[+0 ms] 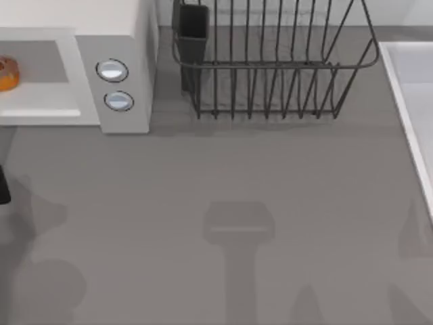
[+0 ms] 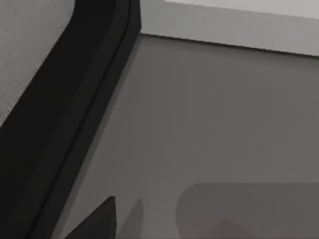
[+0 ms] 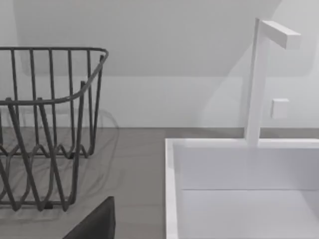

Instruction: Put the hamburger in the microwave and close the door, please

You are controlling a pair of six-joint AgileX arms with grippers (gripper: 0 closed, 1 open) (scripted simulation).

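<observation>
Already the hamburger (image 1: 7, 73) sits inside the microwave (image 1: 128, 27) at the tabletop's (image 1: 216, 176) left; I cannot tell either pincer's state.

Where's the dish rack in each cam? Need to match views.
Top view: dish rack upper middle, right of the microwave.
Right wrist view: rack beside the white sink.
Left wrist view: grey tabletop and a dark edge instead.
Shared landmark: the grey tabletop; the sink links top and right wrist.
</observation>
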